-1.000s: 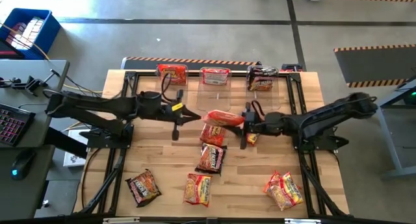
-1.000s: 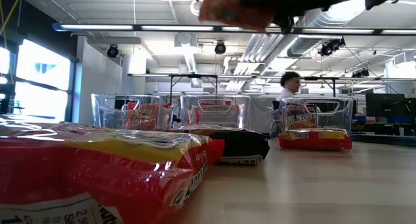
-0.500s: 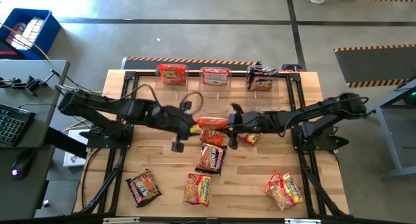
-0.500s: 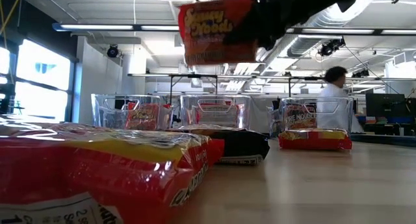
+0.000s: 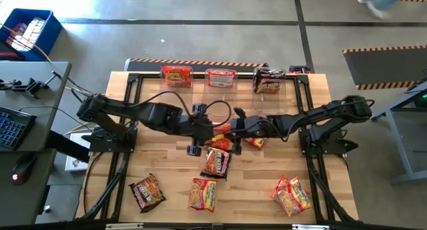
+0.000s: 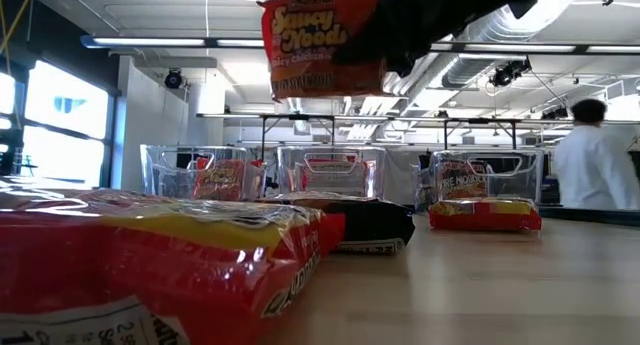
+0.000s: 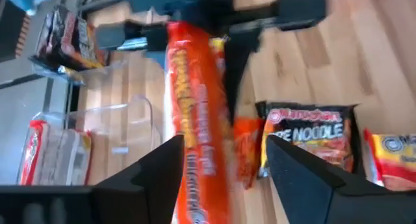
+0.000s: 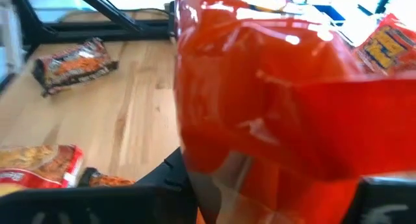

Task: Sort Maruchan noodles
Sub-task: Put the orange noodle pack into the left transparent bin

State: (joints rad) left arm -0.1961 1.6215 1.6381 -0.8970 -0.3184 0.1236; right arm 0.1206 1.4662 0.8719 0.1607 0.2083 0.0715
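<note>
While the nearest packet [image 6: 150, 255] fills the front of the low view, lying flat on the bench [image 6: 520, 285] with its red and yellow wrapper, a dark packet [image 6: 365, 225] lies flat farther back beside another red one [image 6: 485, 215].

Seen from above, the near edge of the bench holds a dark packet [image 5: 147, 192], an orange-red packet [image 5: 203, 194] and a loose pair of orange packets [image 5: 291, 195] toward the right. A dark packet [image 5: 217, 163] lies nearer the middle.

Above the middle, the two arms meet over an orange packet [image 6: 322, 47], which hangs on edge well clear of the wood. The right gripper [image 5: 235, 127] has its jaws clamped on this packet (its wrist view is almost filled by the orange wrapper [image 8: 273, 100]). The left gripper [image 7: 224, 165] reaches in from the other side with its jaws spread, one on each side of the packet's edge [image 7: 195, 120]; I cannot tell whether they touch it. Below it lie a brown-and-red packet [image 7: 309, 136] and a small orange one [image 5: 254, 142].

Along the far edge stand three clear bins [image 6: 330, 170], each with a packet inside: orange [image 5: 176, 76], red-and-white [image 5: 220, 78] and dark [image 5: 269, 81]. Beyond the bench a person [image 6: 595, 170] in a white top stands in the room.
</note>
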